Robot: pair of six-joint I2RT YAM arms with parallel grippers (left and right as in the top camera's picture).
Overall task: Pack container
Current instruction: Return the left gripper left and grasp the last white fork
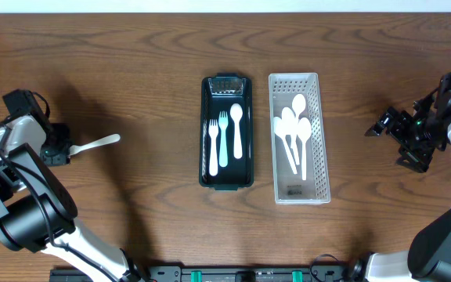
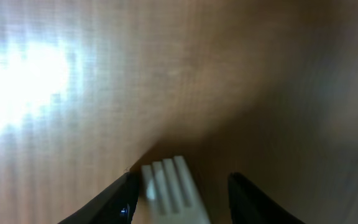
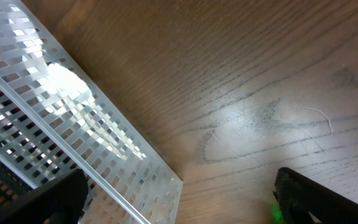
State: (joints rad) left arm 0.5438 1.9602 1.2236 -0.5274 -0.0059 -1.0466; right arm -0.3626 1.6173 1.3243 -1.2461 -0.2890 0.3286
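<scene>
left gripper (image 2: 180,186), far left of the container (image 1: 204,157): jaws about half apart, straddling the tines of a fork (image 1: 100,143) whose handle points toward the container; one finger stands clear, so no firm hold shows. right gripper (image 1: 391,145), right of the container beyond the basket (image 1: 273,157): fully spread, empty. advised: centre the jaws, close squarely on the fork before lifting, keep it level.
</scene>
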